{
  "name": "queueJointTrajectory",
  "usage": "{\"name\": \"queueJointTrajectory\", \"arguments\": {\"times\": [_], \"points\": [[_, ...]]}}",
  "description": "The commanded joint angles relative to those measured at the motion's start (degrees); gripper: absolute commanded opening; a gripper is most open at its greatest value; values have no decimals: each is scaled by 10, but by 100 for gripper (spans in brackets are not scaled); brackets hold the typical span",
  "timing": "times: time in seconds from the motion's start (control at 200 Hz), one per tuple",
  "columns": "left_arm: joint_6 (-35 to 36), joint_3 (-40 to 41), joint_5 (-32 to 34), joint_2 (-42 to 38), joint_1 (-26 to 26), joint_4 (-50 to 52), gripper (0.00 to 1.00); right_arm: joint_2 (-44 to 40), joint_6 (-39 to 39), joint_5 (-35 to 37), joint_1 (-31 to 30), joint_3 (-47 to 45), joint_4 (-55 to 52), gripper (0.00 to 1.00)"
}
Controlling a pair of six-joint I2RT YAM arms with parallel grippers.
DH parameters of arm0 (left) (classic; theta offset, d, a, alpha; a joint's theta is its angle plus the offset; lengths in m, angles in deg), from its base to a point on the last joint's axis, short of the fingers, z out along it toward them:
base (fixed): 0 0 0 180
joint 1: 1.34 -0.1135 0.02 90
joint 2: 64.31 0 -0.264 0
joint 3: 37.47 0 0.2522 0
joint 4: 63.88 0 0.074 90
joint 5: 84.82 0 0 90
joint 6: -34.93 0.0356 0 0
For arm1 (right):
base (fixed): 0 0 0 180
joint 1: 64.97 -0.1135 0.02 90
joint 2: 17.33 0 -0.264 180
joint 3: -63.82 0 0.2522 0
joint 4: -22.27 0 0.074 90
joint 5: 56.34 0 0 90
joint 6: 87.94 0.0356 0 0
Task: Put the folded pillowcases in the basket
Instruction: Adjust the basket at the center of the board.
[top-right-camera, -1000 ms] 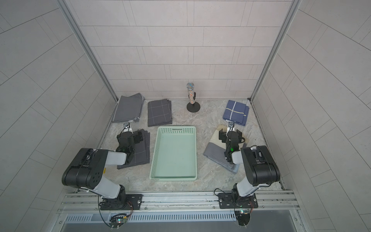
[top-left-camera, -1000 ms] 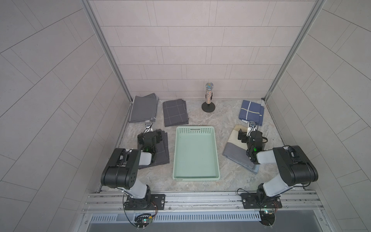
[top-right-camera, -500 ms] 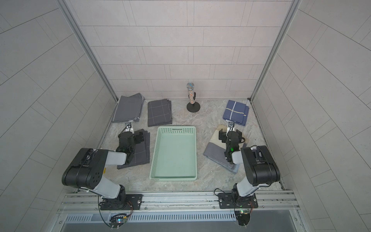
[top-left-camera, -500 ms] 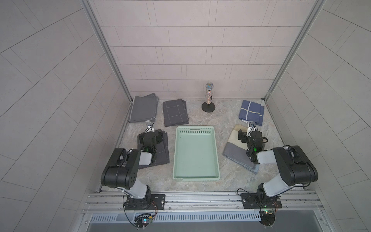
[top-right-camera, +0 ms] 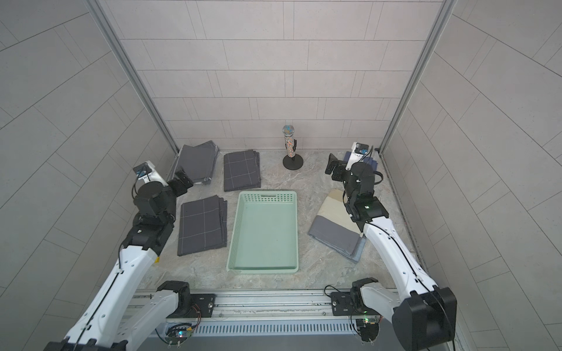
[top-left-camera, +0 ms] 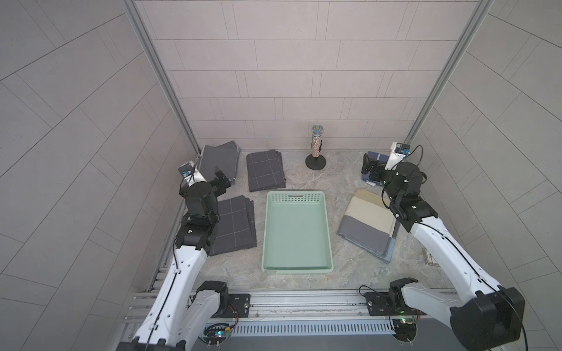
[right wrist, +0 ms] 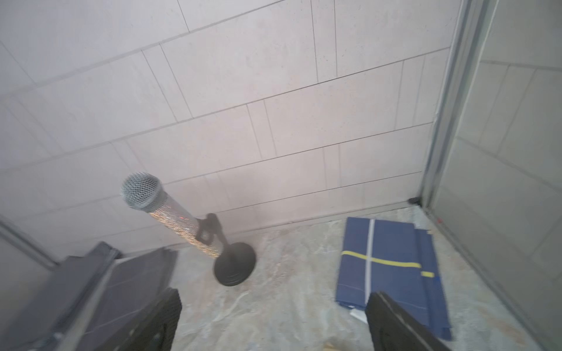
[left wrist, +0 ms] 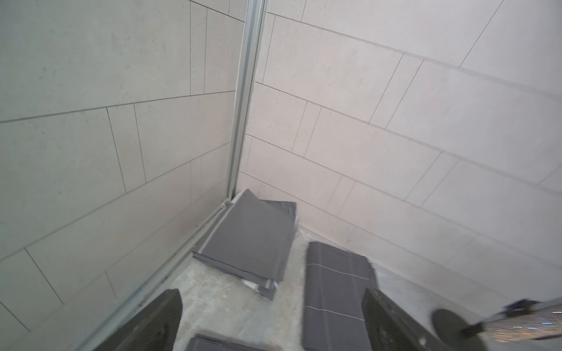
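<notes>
Marble tabletop [top-left-camera: 343, 182] | basket [top-left-camera: 296, 234] central | left gripper [left wrist: 270, 322] jaws apart | right gripper [right wrist: 273, 322] jaws apart

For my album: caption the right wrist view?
Open right gripper facing a glittery microphone and a folded blue cloth.

At frame bottom the right gripper [right wrist: 273, 322], jaws wide apart with only marbled tabletop [right wrist: 292, 307] between them. Glittery microphone [right wrist: 170, 218] leans on a round black stand [right wrist: 235, 267] (blurry) at centre left. Folded blue cloth [right wrist: 392, 264] with yellow and white stripes lower right, dark grey folded cloths [right wrist: 127, 282] lower left.
</notes>
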Motion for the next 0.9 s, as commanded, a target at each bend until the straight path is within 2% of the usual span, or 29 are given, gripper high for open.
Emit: {"name": "queueJointTrajectory", "arguments": {"times": [0.0, 0.045, 0.075, 0.09, 0.115, 0.17, 0.235, 0.295, 0.435, 0.49, 0.55, 0.59, 0.61, 0.63, 0.635, 0.665, 0.71, 0.72, 0.791, 0.896], "points": [[-126, 31, -212, -23, -20, 127, 100, 39, 96, -218, 20, -40, -142, 94], [-165, 80, -330, -26, -41, 25, 100, 30, 91, -259, 7, -56, -134, 75], [-213, 110, -375, -45, -51, -38, 100, 18, 85, -259, -9, -65, -138, 60], [-233, 122, -389, -45, -54, -68, 100, 12, 82, -248, -18, -67, -148, 56], [-262, 133, -399, -45, -60, -91, 99, 1, 80, -226, -36, -70, -169, 55], [-293, 122, -397, -39, -63, -54, 100, -16, 67, -203, -72, -68, -219, 56], [-284, 78, -418, 9, -64, 34, 100, -31, 53, -156, -127, -68, -275, 56], [-239, 29, -444, 54, -59, 108, 100, -39, 50, -118, -176, -76, -307, 59], [-109, -81, -286, 107, -13, 347, 100, -19, 60, -75, -243, -91, -340, 63], [-69, -123, -190, 132, 27, 421, 100, 3, 70, -71, -254, -92, -346, 63], [-36, -171, -39, 167, 96, 503, 98, 30, 72, -66, -266, -87, -361, 62], [-22, -201, 41, 197, 136, 551, 90, 48, 70, -59, -275, -80, -372, 62], [-18, -213, 73, 214, 154, 572, 83, 56, 68, -57, -279, -78, -375, 62], [-19, -227, 101, 232, 168, 593, 72, 64, 67, -55, -283, -76, -376, 62], [-19, -230, 108, 236, 172, 593, 64, 65, 67, -55, -284, -75, -376, 62], [-25, -249, 133, 263, 189, 624, 46, 75, 67, -58, -288, -75, -375, 62], [-31, -275, 142, 293, 206, 661, 7, 83, 68, -74, -291, -78, -364, 59], [-35, -278, 147, 298, 209, 667, 1, 84, 69, -77, -291, -79, -362, 59], [-40, -272, 132, 293, 215, 659, 0, 86, 77, -81, -298, -85, -351, 57], [-36, -222, 87, 225, 217, 582, 0, 89, 86, -83, -309, -93, -348, 55]]}}
